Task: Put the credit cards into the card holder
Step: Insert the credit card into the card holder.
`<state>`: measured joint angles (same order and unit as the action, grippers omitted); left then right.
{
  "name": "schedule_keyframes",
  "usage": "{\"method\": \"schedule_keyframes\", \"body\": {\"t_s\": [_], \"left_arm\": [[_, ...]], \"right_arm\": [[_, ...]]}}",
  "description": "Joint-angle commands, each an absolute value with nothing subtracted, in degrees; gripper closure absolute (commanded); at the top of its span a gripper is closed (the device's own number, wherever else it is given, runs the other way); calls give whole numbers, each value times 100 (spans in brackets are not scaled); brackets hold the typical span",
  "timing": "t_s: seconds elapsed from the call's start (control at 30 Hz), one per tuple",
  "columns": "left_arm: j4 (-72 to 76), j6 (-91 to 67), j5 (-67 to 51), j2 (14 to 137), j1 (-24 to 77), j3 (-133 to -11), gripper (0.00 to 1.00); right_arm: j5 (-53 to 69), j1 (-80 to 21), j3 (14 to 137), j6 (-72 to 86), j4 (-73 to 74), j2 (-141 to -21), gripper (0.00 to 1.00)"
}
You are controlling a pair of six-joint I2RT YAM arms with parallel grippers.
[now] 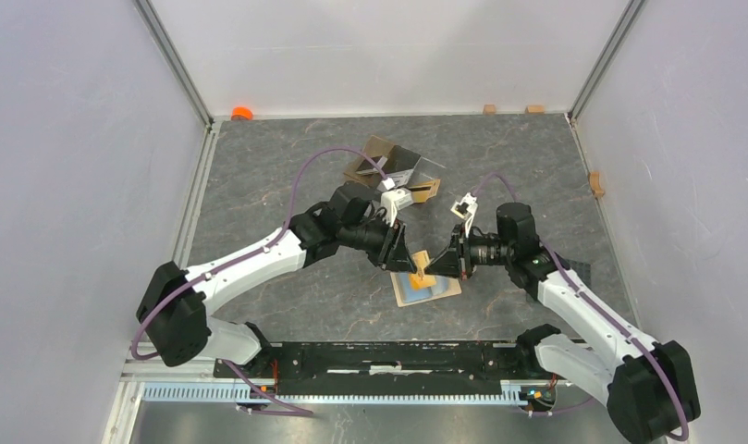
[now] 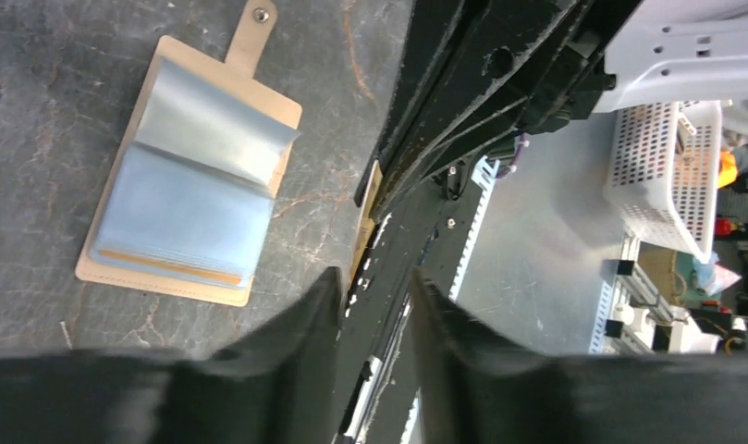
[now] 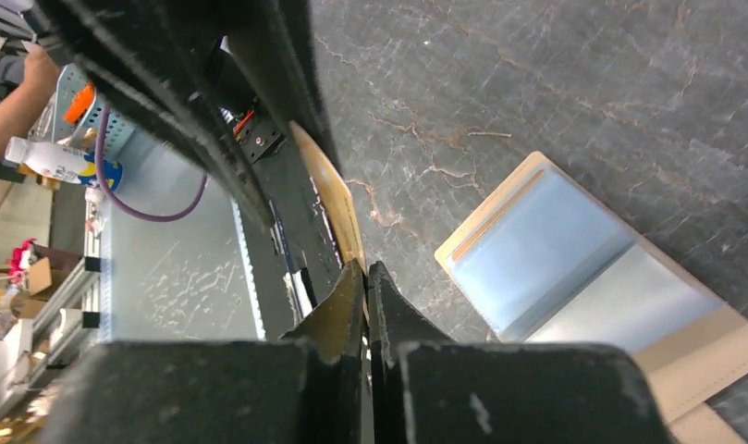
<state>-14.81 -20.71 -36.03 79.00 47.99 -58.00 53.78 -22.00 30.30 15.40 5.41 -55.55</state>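
Right gripper (image 3: 365,270) is pinched tight on one end of an orange-gold credit card (image 3: 333,199), which stands on edge in the air. Left gripper (image 2: 374,287) faces it from the other side, jaws parted wider than the card is thick; I read it as holding nothing. Both hover well above the card holder (image 3: 582,268), which lies spread flat on the worktop (image 3: 536,92), light blue pockets up.

Card looks light, stiff and slick. The thin edge gives little purchase, so I'd grip across the flat faces near one short end, leaving the other end free to lead into a pocket mouth. Pockets look soft, and the holder may slide if pushed.
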Motion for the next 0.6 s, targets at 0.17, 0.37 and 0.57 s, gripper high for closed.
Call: {"method": "schedule_keyframes", "body": {"t_s": [0.17,0.37,0.57], "left_arm": [[-1385,-3474,-1652,7750,4869,-5227,28],[-521,-4454,-1522,7850,4869,-4446,28],[-71,-4787,-1565,8178,4869,-4178,28]], "right_arm": [[4096,-1806,2972,1934,1006,-6333,100],[4157,-1256,2848,2048,923,-6734,100],[4250,-1241,2766,2106,784,-7209,100]]}}
